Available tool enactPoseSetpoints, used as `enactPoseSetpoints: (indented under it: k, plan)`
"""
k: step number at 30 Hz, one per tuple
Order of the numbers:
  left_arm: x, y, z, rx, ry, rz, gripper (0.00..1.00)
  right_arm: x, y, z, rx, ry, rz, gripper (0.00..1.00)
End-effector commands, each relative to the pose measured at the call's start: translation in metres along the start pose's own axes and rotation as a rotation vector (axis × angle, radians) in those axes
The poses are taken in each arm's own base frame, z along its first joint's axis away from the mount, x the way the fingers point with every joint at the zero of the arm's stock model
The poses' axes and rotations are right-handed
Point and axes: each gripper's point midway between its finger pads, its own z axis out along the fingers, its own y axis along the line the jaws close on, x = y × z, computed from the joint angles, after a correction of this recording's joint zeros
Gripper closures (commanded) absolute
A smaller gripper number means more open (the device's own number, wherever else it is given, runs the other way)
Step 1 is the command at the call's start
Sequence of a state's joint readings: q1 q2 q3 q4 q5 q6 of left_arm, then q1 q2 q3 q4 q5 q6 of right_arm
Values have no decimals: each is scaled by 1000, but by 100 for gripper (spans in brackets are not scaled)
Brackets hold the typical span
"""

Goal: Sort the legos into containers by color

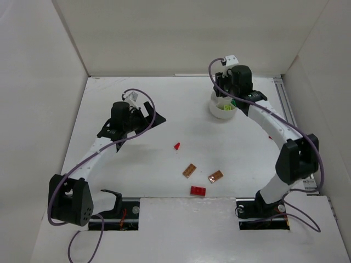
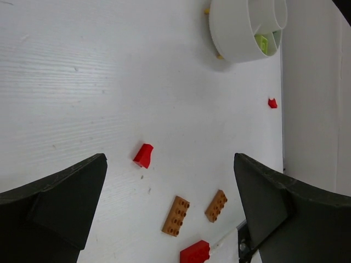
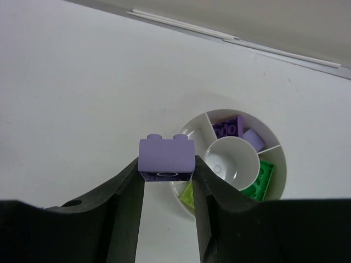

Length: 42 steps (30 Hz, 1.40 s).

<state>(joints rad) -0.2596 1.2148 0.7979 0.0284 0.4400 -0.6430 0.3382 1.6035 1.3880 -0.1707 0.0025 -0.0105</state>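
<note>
White-walled tabletop: the dish (image 1: 224,107) sits far right, loose legos (image 1: 198,190) mid-table. Left wrist: the left gripper (image 2: 170,161) gapes empty above a small red brick (image 2: 143,155). Right wrist: the right gripper (image 3: 167,178) pinches a lilac brick (image 3: 166,158) over the dish rim, likely bound for the purple section (image 3: 233,128).

No readable text, labels or numbers anywhere

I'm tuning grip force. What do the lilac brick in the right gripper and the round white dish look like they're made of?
Lilac brick: likely hard moulded plastic with a smooth satin finish; it shows crisp edges, two studs and even colour. Dish: probably rigid white plastic, slightly glossy; its thin moulded dividers carry soft highlights.
</note>
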Motion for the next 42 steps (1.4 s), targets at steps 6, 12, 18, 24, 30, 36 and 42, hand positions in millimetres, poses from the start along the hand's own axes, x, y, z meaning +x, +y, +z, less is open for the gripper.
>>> enactPoseSetpoints:
  k: [6, 12, 18, 24, 30, 36, 42]
  plan:
    - [-33, -1, -3, -55, -108, 64, 0, -1, -45, 62, 149, 65, -24, 88]
    - [-30, 9, 4, -82, -90, 63, 0, 21, -64, 83, 198, 131, -41, 85]
    - [-20, 18, 14, -92, -41, 46, 0, 36, -81, 78, 202, 164, -31, 82]
    - [-17, 12, 17, -51, -21, 60, 0, 44, -82, 80, 154, 176, -40, 73]
    - [-15, 13, 15, -51, -21, 60, 0, 46, -71, 87, 85, 170, -34, 65]
    - [-17, 10, 13, -45, -29, 64, 0, 44, -71, 88, 85, 161, -35, 51]
    - [-17, 10, 13, -45, -29, 64, 0, 30, -72, 83, 99, 133, -25, 44]
